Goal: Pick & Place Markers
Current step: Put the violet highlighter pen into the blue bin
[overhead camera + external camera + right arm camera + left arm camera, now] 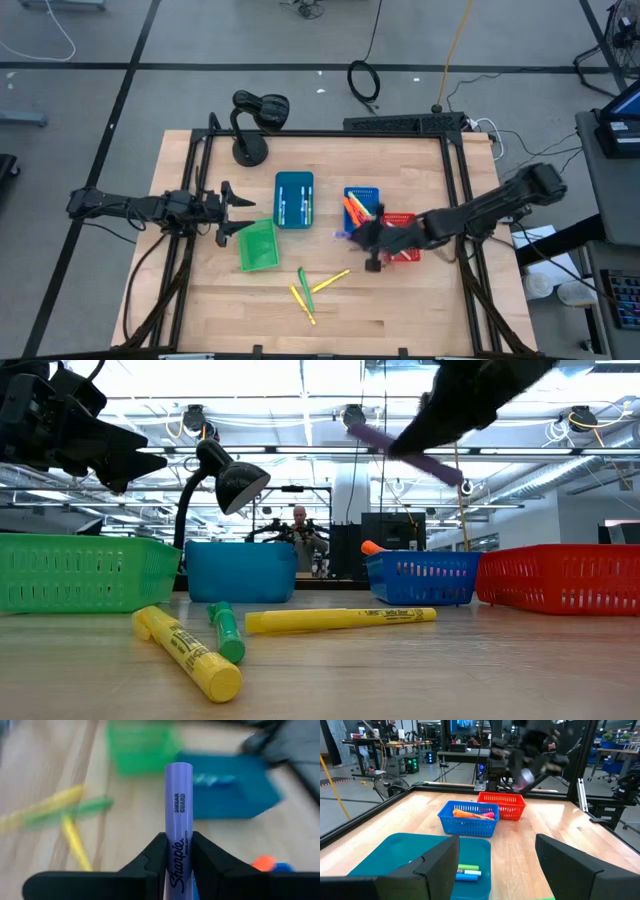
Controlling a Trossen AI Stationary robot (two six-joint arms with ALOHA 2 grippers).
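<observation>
A wooden surface (400, 300) carries four bins: green (257, 246) at 9 o'clock, teal (294, 199) at 11, blue (363, 203) at 1, red (403, 240) at 3. The left end effector (232, 212) hangs released beside the green bin. The right end effector (366, 241) grasps a purple marker (178, 815) above the surface near the red bin. Two yellow markers (340, 619) and a green marker (227, 632) lie at 6 o'clock.

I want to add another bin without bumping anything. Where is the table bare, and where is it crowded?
Bare wood lies along the near edge of the table, right of the loose yellow markers. The middle is crowded: green bin, teal bin, blue bin, red bin.
</observation>
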